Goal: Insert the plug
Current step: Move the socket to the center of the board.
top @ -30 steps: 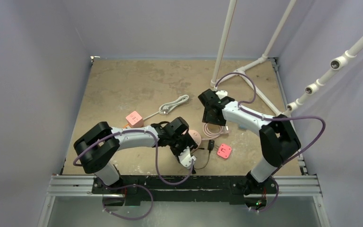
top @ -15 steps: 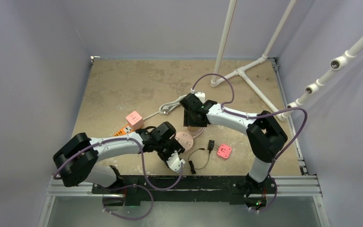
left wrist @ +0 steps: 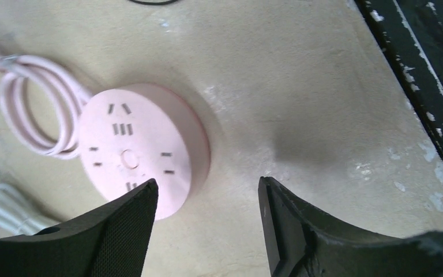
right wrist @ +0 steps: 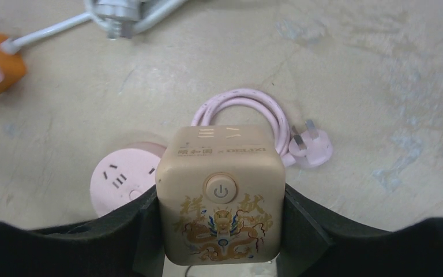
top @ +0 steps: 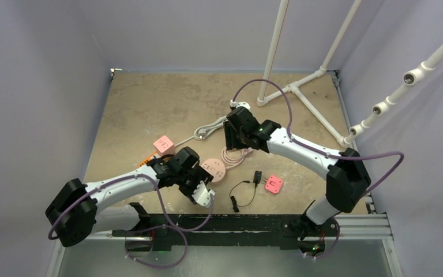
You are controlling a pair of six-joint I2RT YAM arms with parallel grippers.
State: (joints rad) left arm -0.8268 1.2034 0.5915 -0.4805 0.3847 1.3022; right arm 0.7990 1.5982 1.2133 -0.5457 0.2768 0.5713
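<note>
The pale pink three-pin plug lies flat on the sandy desk, at the end of its looped pink cord. Seen from above, bare desk opens toward 10 and 12 o'clock. The right claw clamps a beige cube socket with a dragon print above the loop. The round pink socket disc sits at 1 o'clock of the left claw, which is parted halfway and empty, with the black frame rail at the desk's near edge close by.
</note>
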